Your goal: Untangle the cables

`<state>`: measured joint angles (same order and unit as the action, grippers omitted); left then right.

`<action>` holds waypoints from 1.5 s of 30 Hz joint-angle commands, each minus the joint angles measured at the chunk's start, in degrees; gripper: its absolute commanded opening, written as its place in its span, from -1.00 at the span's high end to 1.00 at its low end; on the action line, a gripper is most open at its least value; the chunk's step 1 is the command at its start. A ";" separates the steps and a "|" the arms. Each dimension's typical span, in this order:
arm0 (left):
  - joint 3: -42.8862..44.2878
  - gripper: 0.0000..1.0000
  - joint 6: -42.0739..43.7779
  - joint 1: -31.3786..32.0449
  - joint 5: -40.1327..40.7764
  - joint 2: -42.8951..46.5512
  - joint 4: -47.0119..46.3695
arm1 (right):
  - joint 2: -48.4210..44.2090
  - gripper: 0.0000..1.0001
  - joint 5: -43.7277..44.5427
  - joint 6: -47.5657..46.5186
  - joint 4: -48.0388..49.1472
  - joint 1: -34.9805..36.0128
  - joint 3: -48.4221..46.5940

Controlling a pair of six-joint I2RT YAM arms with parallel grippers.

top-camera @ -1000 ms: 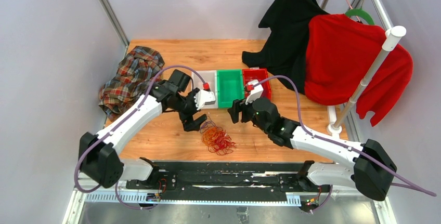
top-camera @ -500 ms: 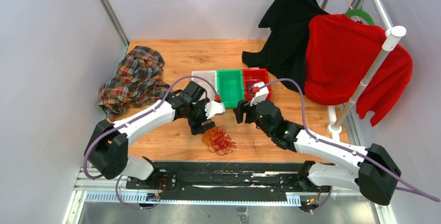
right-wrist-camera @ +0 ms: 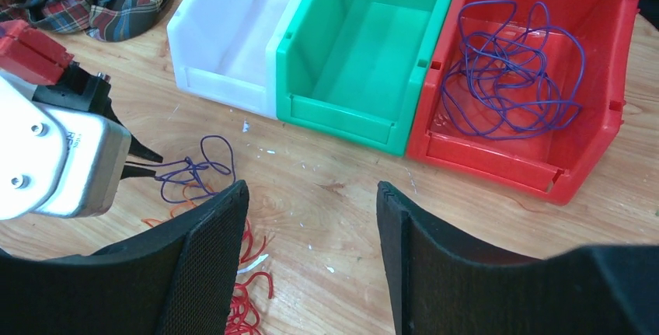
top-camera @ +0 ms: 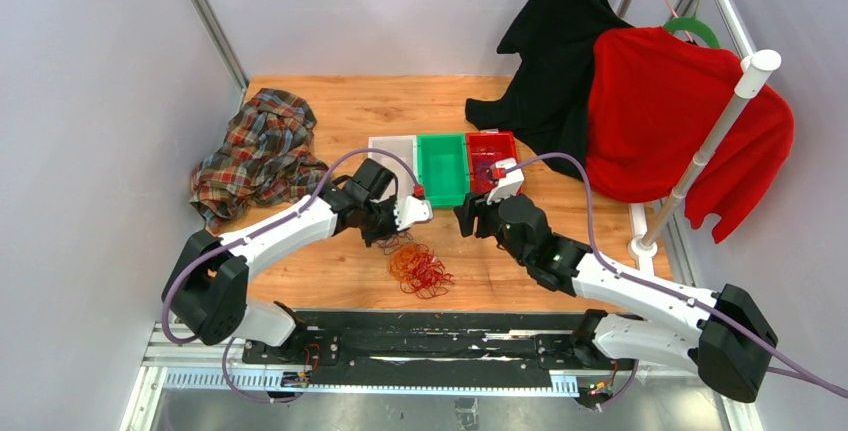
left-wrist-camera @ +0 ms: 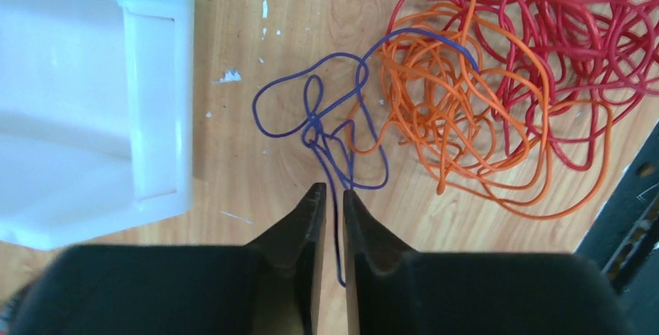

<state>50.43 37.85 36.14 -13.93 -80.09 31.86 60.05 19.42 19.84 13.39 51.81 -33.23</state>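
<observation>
Purple cable (left-wrist-camera: 314,127) pinched in left hand (left-wrist-camera: 329,192) beside white bin (left-wrist-camera: 159,102); right hand (right-wrist-camera: 311,191) gapes near red bin (right-wrist-camera: 497,156).

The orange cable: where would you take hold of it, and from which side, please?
Grip the orange cable at its wide outer loop, coming from the near table edge: there it lies alone on bare wood, clear of the red cable and purple cable.

No legible text, label, brand or number in any view; small dark marking on left gripper (right-wrist-camera: 151,161) white housing, too blurred to read
</observation>
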 commanded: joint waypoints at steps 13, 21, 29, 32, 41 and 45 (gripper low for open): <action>22.22 0.99 -8.08 0.15 -3.56 11.12 22.19 | 1.16 -0.44 -5.46 -0.37 8.74 3.98 -2.37; 33.43 0.99 -12.43 0.16 -9.02 11.64 28.91 | 2.39 -0.46 -5.22 -3.84 12.20 10.91 -8.56; 37.57 0.99 -14.16 1.00 -12.43 11.35 30.81 | 6.08 -0.47 -5.44 -6.92 13.96 13.12 -13.49; 38.72 0.99 -14.72 1.29 -13.74 11.55 31.11 | 7.83 -0.47 -5.14 -7.71 14.52 13.14 -14.67; 42.40 0.99 -14.52 1.56 -19.10 10.86 34.31 | 14.84 -0.48 -2.94 -8.18 21.92 13.14 -15.87; 44.86 0.99 -14.42 1.63 -20.91 10.56 35.42 | 16.78 -0.46 -0.64 -7.50 21.29 12.97 -15.09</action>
<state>92.01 23.73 37.30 -30.98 -69.34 65.25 75.55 15.53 12.73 31.79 64.03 -47.55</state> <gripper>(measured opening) 0.018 0.734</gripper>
